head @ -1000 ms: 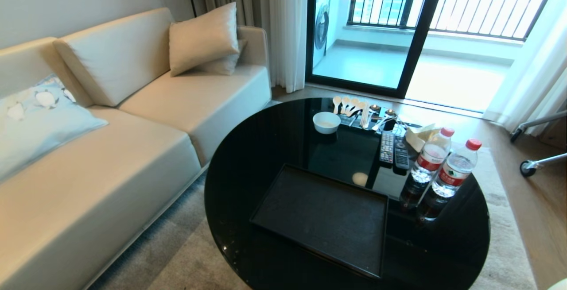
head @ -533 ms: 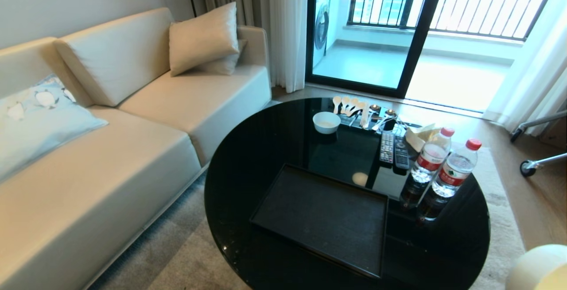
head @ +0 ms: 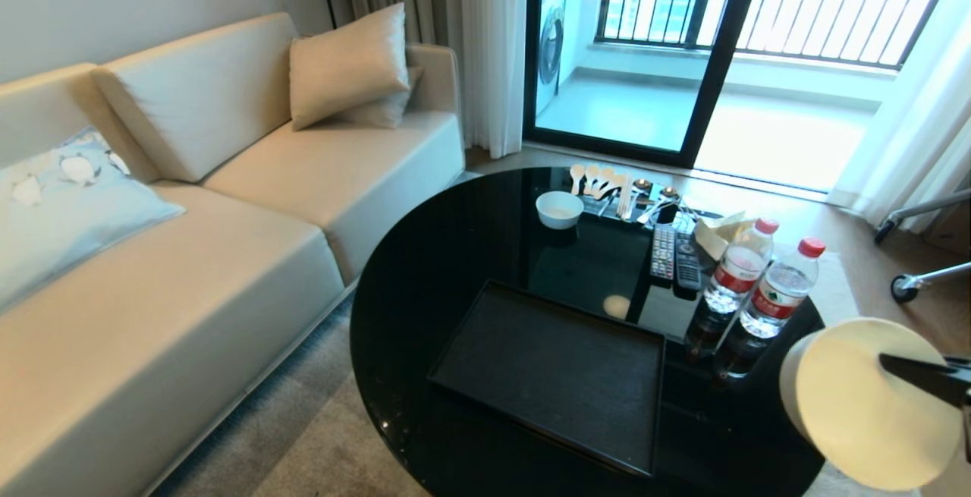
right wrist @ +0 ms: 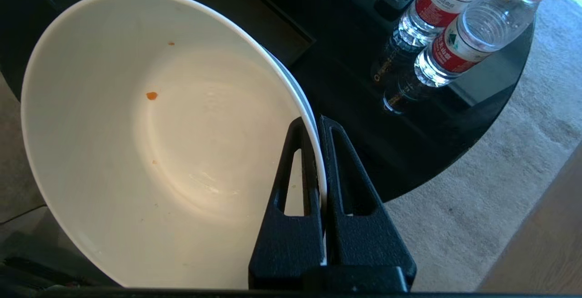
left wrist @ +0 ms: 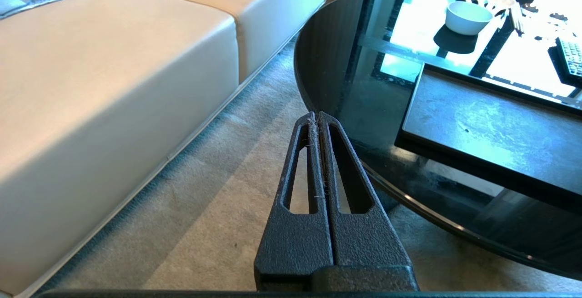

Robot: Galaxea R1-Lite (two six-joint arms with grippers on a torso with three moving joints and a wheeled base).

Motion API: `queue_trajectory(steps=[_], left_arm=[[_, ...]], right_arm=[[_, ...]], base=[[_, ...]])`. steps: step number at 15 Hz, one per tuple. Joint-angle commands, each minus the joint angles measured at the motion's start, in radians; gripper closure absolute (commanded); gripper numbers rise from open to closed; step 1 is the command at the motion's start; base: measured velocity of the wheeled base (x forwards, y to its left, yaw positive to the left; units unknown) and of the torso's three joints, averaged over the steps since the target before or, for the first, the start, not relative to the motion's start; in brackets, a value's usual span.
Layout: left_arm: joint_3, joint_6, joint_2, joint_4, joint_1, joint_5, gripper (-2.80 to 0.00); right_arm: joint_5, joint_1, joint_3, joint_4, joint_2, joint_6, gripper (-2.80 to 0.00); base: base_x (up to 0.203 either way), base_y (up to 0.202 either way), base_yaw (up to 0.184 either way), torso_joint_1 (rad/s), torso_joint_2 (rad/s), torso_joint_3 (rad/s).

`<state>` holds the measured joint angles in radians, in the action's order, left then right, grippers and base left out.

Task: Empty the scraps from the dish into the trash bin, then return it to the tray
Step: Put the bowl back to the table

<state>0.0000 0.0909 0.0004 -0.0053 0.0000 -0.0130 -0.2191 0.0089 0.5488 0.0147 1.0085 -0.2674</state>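
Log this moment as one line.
right end effector: shut on rim of deep white bowl, nearly empty | flat black rectangular tray: bare | left end effector: shut, parked beside table

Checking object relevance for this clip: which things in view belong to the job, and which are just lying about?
Job:
- dish, clamped at its rim by the right gripper, nearly empty
- tray, bare, on the table

Lying about:
- small bowl
- spoons
- remotes
- water bottles
- sofa
- left gripper, shut, idle over the carpet
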Motion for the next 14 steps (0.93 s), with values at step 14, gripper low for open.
queue_trajectory(steps=[14], left_arm=[[0.0, 0.001, 0.0, -0.001, 0.0, -0.001, 0.0]], right_arm=[[0.153, 0.247, 0.314, -0.197, 0.888, 0.373, 0.0]], base=[[0.0, 0.0, 0.0, 0.0, 0.0, 0.0]])
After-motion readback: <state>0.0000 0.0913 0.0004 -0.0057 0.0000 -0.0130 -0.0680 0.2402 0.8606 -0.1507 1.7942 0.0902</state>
